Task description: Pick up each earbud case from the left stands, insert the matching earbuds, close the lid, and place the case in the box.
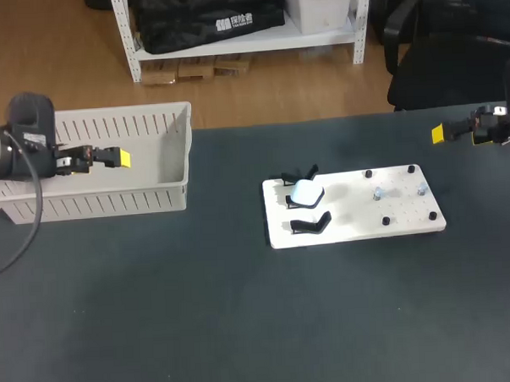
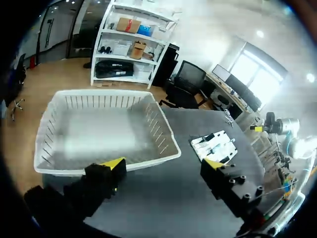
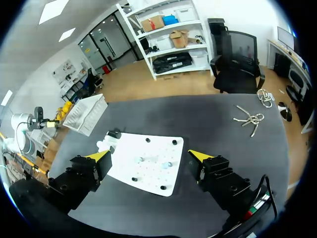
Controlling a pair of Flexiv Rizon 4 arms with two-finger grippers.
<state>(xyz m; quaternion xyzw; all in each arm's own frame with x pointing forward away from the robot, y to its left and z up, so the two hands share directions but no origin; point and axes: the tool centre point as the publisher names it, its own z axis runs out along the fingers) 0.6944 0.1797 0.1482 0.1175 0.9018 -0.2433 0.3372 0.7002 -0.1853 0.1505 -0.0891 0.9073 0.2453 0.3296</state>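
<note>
Both claws are empty right now. My left claw (image 2: pixel 164 164) is moving over the near wall of the box (image 1: pixel 174 173), fingers spread wide with nothing between them. The box is a white plastic bin with slatted, ribbed walls and a smooth floor, and it's sitting on the tabletop's left side.

My right claw (image 3: pixel 149 156) is hanging out over the far right of the tabletop (image 1: pixel 201 312), fingers also well apart and gripping nothing. The tabletop itself is looking like a dark matte sheet.

The earbud case (image 1: pixel 306 191) is sitting on the left half of a flat white board (image 1: pixel 409 218), a rounded glossy white pebble shape. It's resting between two curvy black stands (image 1: pixel 311 224), one just behind it and one just in front. The board is rectangular with rounded corners and is carrying black round pegs near its right-hand corners. Two tiny pale bits (image 1: pixel 378 194) are standing on the board's right half, possibly the earbuds, though they're showing up too small for me to tell.
</note>
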